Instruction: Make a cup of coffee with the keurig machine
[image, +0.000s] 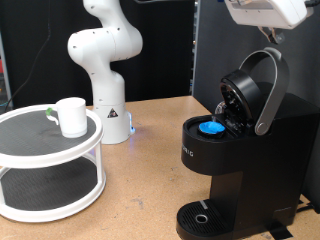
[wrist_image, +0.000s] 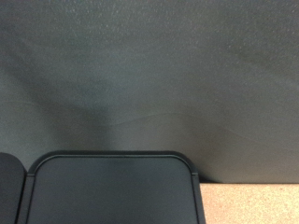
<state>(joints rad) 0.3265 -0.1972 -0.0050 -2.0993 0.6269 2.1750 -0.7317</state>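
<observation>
The keurig machine (image: 240, 165) stands at the exterior view's right with its rounded lid (image: 243, 92) and grey handle (image: 272, 85) raised. A blue-topped pod (image: 212, 127) sits in the open chamber. Nothing stands on the round drip tray (image: 203, 217). The white cup (image: 71, 115) rests on the top tier of a round stand at the exterior view's left, far from the machine. My gripper (image: 266, 20) hangs at the exterior view's top right, just above the raised handle, and is cut off by the frame edge. No fingers show in the wrist view.
A white two-tier round stand (image: 50, 150) takes up the exterior view's left. The white arm base (image: 105, 70) rises behind it. In the wrist view a black rounded panel (wrist_image: 112, 191) lies below a dark backdrop (wrist_image: 149, 75), with wooden table (wrist_image: 248, 203) beside it.
</observation>
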